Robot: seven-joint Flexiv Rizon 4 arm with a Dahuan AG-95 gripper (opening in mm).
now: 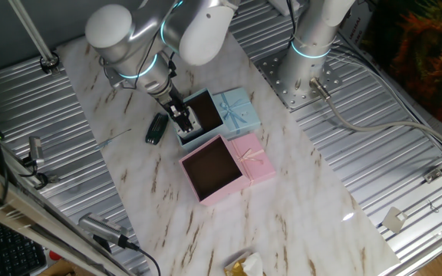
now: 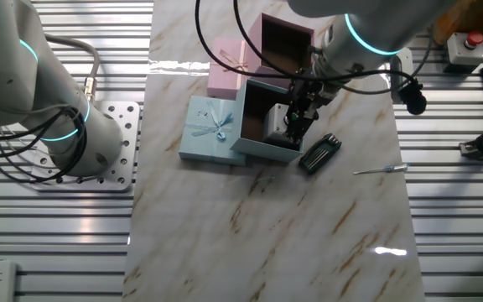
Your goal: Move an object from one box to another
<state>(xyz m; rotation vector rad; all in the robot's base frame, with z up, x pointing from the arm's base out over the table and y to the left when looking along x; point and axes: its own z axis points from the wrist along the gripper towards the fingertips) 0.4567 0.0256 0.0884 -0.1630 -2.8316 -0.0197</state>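
Observation:
The light blue box (image 1: 206,115) stands open at the table's middle, its bowed lid (image 1: 236,107) beside it. My gripper (image 1: 183,116) reaches down inside this box at its edge nearest the black gadget. The small white-grey block (image 1: 193,122) lies in the box right at the fingertips. In the other fixed view the gripper (image 2: 296,119) is in the blue box (image 2: 258,143), with the block (image 2: 277,126) against it and a speck of green at the fingers. The open pink box (image 1: 213,169) (image 2: 283,46) stands next to the blue one with nothing in it.
A slim black gadget (image 1: 156,128) (image 2: 319,153) lies just outside the blue box. The pink lid (image 1: 253,159) (image 2: 229,67) lies beside the pink box. A thin metal tool (image 2: 380,169) lies near the table edge. A second arm's base (image 1: 309,69) stands beside the table.

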